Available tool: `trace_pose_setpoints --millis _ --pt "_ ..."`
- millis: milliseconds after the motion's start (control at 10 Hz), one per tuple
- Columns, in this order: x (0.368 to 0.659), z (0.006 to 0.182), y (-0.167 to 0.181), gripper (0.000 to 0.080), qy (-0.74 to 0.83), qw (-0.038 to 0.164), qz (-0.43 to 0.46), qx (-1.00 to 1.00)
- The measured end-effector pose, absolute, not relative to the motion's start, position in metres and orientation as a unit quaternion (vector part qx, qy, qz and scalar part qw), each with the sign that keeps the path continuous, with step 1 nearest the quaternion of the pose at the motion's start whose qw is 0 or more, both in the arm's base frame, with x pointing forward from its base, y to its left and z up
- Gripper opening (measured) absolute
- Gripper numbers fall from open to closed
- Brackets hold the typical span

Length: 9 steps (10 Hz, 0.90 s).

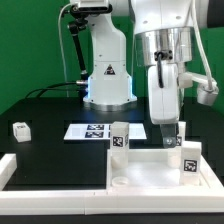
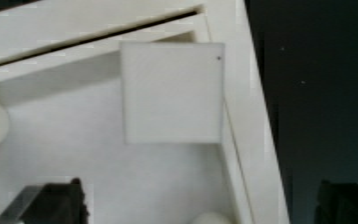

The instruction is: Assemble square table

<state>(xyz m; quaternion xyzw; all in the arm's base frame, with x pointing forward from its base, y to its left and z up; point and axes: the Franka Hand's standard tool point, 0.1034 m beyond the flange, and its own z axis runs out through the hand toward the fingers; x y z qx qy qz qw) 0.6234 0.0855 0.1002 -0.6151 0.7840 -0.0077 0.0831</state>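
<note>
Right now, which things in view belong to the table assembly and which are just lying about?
Part of the job:
- square table top
- two legs standing on it
- loose leg
- open gripper

Just there:
- marker board
- white border rails

The bench (image 1: 40,110) is black. The square top (image 1: 140,172) is plain white, and the upright legs (image 1: 119,137) on it are white with black-white tags. The marker board (image 1: 90,131) is white with black tags. The border rails (image 1: 50,190) are white.
</note>
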Motion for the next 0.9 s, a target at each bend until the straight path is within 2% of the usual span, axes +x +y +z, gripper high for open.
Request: trace_pose_setpoints --millis 400,600,700,900 --pt "0.623 0.099 0.086 0.0649 0.784 0.082 -0.007 -0.616" --pt "0.613 0.099 0.071 0.0649 0.748 0.079 -0.016 -0.659" --pt "0.601 0.103 0.059 0.0649 0.729 0.076 -0.016 -0.680" --pt "0.583 0.119 0.034 0.0649 0.705 0.082 -0.016 -0.704"
